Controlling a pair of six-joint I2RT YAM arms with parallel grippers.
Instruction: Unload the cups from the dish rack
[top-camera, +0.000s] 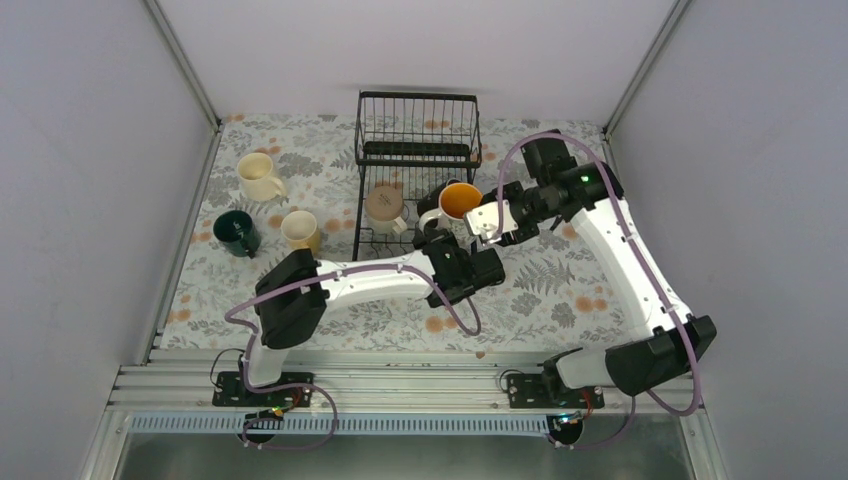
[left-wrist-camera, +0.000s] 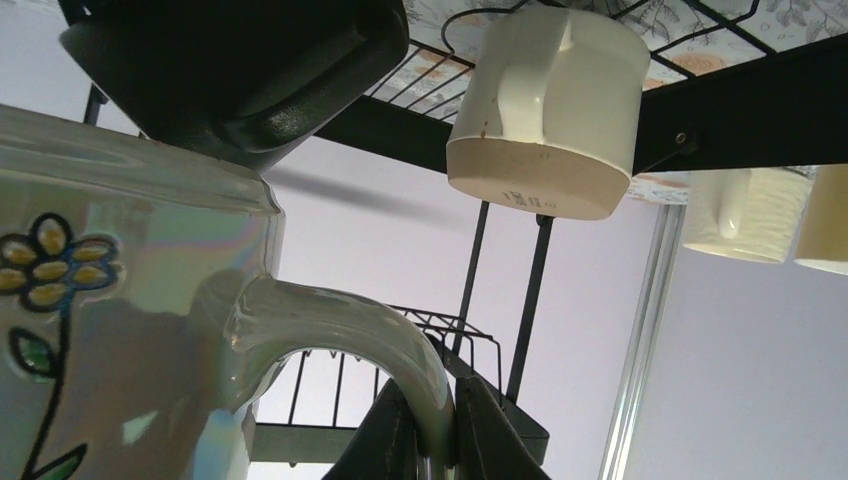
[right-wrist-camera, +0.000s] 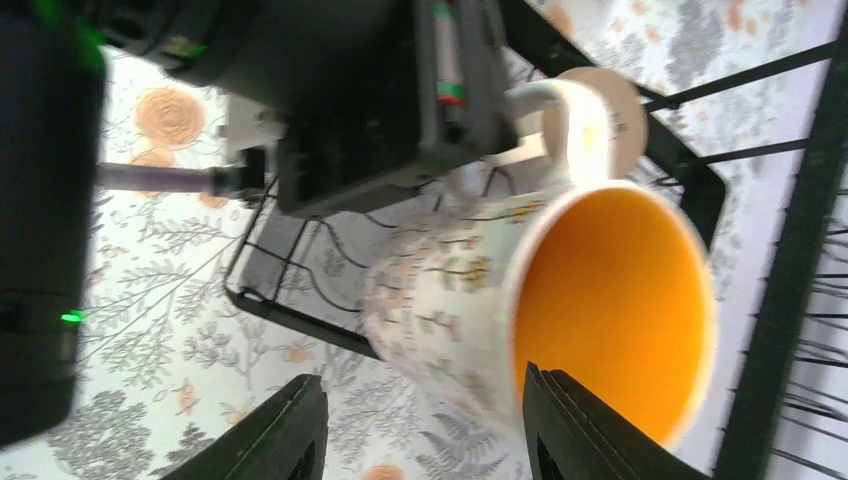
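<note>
Above the black wire dish rack (top-camera: 418, 128) a floral cup with an orange inside (top-camera: 461, 201) is tipped, mouth toward the right arm. My left gripper (top-camera: 438, 236) (left-wrist-camera: 437, 405) is shut on this cup's curved handle (left-wrist-camera: 385, 335). My right gripper (top-camera: 491, 222) (right-wrist-camera: 422, 382) is right at the cup's rim (right-wrist-camera: 610, 310), its jaws apart and no grip showing. A tan cup (top-camera: 385, 207) (left-wrist-camera: 548, 105) stands upside down in the rack beside it. On the table to the left stand a cream cup (top-camera: 259, 176), a dark green cup (top-camera: 236, 232) and a pale yellow cup (top-camera: 300, 230).
Something black (top-camera: 434, 194) shows in the rack behind the held cup, mostly hidden. The rack's raised basket stands at the back. Grey walls close the table in on the left, right and back. The flowered cloth (top-camera: 545, 290) runs to the right of the rack.
</note>
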